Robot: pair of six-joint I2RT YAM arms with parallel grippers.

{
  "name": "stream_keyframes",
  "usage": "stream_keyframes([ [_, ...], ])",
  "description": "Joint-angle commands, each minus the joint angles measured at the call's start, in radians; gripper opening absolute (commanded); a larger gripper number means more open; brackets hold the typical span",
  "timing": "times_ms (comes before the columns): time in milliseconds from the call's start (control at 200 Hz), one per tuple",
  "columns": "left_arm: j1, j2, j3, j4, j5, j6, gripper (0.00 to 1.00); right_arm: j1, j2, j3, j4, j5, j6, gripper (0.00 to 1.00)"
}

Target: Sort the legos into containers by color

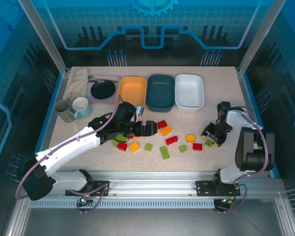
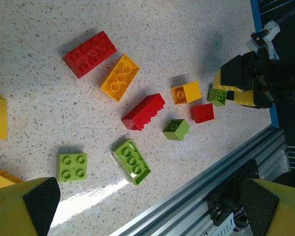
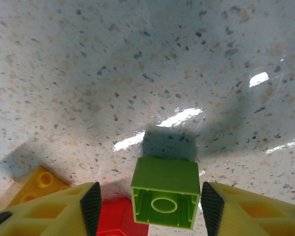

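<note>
The light green brick (image 3: 164, 194) is small, light, stiff plastic with smooth and a bit slippery walls, so I would pinch it on two opposite flat sides. It sits on the right of the worktop (image 3: 137, 59), beside a red brick (image 3: 119, 220). The right end effector (image 3: 147, 201) points down, its jaws half open around the brick and not clamped. The left end effector (image 1: 148, 128) reaches over the middle bricks, wide and empty.

High rear view over whole table (image 1: 196, 123), wrist views close, facing down, all sharing the legos (image 1: 171, 140)
</note>
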Motion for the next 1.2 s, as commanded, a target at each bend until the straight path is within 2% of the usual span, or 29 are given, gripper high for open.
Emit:
stream_keyframes([
  [0, -0.013, 0.015, 0.01, 0.026, 0.023, -0.019, 0.99, -0.017, 0.029, -0.025, -0.022, 0.014, -0.012, 0.54],
  [215, -0.023, 0.023, 0.015, 0.027, 0.019, -0.02, 0.99, -0.005, 0.06, -0.014, -0.03, 0.035, -0.015, 0.53],
  [320, -0.023, 0.025, 0.017, 0.027, 0.02, -0.021, 0.99, 0.002, 0.069, -0.015, -0.015, 0.037, -0.007, 0.48],
  [490, -0.023, 0.022, 0.018, 0.028, 0.018, -0.02, 0.99, 0.021, 0.061, -0.017, 0.006, 0.05, 0.005, 0.33],
  [570, -0.023, 0.021, 0.027, 0.021, 0.014, -0.022, 0.99, 0.058, 0.022, -0.011, -0.012, 0.088, 0.01, 0.31],
  [720, -0.002, 0.043, 0.112, -0.036, -0.008, -0.024, 0.99, 0.218, -0.064, 0.165, -0.082, 0.176, 0.024, 0.31],
  [865, 0.064, 0.088, 0.223, -0.051, 0.015, -0.024, 0.99, 0.334, -0.019, 0.362, -0.09, 0.204, 0.032, 0.31],
  [1195, 0.244, 0.273, 0.521, -0.123, 0.069, 0.014, 0.99, 0.325, 0.377, 0.817, -0.118, 0.169, -0.014, 0.3],
])
